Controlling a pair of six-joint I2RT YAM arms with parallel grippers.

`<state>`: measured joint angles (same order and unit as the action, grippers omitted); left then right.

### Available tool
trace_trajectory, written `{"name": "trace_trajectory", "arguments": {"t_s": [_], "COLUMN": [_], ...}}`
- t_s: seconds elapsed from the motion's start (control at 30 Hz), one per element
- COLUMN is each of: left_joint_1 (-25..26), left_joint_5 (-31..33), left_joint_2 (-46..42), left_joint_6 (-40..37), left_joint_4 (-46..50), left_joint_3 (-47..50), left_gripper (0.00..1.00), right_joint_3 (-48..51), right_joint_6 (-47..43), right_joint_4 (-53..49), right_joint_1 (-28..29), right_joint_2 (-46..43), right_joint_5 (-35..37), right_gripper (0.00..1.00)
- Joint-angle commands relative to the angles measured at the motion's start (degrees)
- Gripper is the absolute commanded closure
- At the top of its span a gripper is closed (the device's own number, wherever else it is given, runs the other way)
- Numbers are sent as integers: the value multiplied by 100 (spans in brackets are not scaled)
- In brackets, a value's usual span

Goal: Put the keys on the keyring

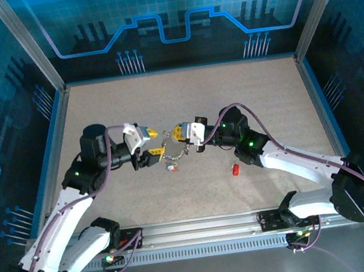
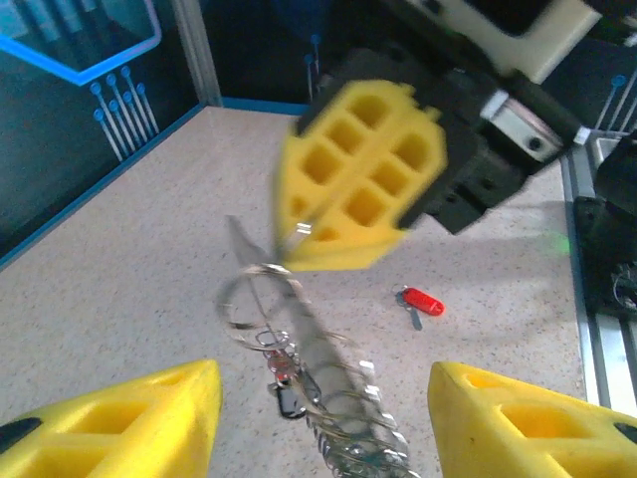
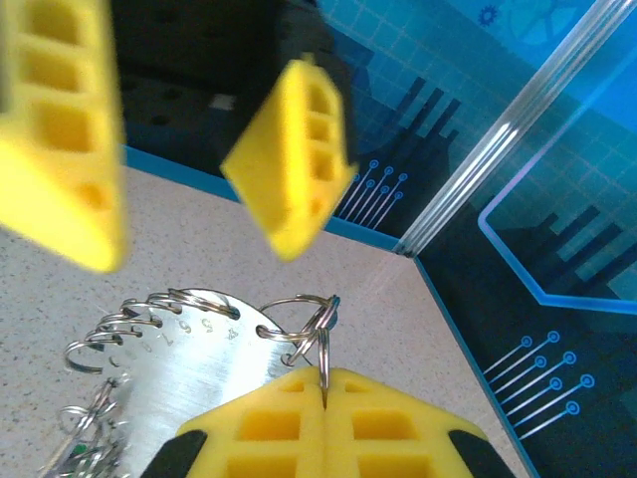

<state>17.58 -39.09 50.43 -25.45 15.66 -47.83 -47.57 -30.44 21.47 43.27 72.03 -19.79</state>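
Observation:
My right gripper (image 1: 180, 134) is shut on a thin silvery ring of the keyring (image 3: 320, 339), pinching it edge-on between its yellow pads (image 3: 269, 423). That ring links to a round metal plate (image 3: 189, 368) carrying several more rings. Small keys, one red-headed (image 2: 279, 370), hang from the bunch above the table. My left gripper (image 1: 153, 144) faces it, open, its fingers (image 2: 129, 423) either side of the blurred plate (image 2: 343, 398) without touching it. A plain red key (image 1: 235, 168) lies loose on the table, also to the right in the left wrist view (image 2: 422, 302).
The speckled beige table (image 1: 251, 100) is walled by blue panels and aluminium posts (image 1: 29, 49). A metal rail (image 1: 201, 227) with the arm bases runs along the near edge. The two grippers sit close together at the table's middle.

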Motion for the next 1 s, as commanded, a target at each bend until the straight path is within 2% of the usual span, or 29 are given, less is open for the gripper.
{"name": "trace_trajectory", "arguments": {"t_s": [0.0,0.17,0.33,0.67,0.8,0.97], "left_joint_1": [-131,-132,-131,-124,-121,-124], "left_joint_5": [-510,-807,-1196,-1172,-951,-829], "left_joint_2": [275,375,625,628,633,781], "left_joint_6": [25,520,429,652,719,857], "left_joint_4": [630,8,339,-114,-110,-62], "left_joint_3": [-429,-264,-444,-288,-227,-251], "left_gripper": [41,42,48,48,45,45], "right_joint_3": [-13,-24,-56,-42,-57,-37], "right_joint_6": [-33,0,-28,-39,-46,-84], "right_joint_4": [224,178,160,155,169,177], "right_joint_1": [-72,-69,-70,-69,-65,-70], "right_joint_2": [3,-14,6,-11,21,-2], "right_joint_5": [-183,-146,-165,-255,-244,-261], "right_gripper": [100,100,100,100,100,100]}}
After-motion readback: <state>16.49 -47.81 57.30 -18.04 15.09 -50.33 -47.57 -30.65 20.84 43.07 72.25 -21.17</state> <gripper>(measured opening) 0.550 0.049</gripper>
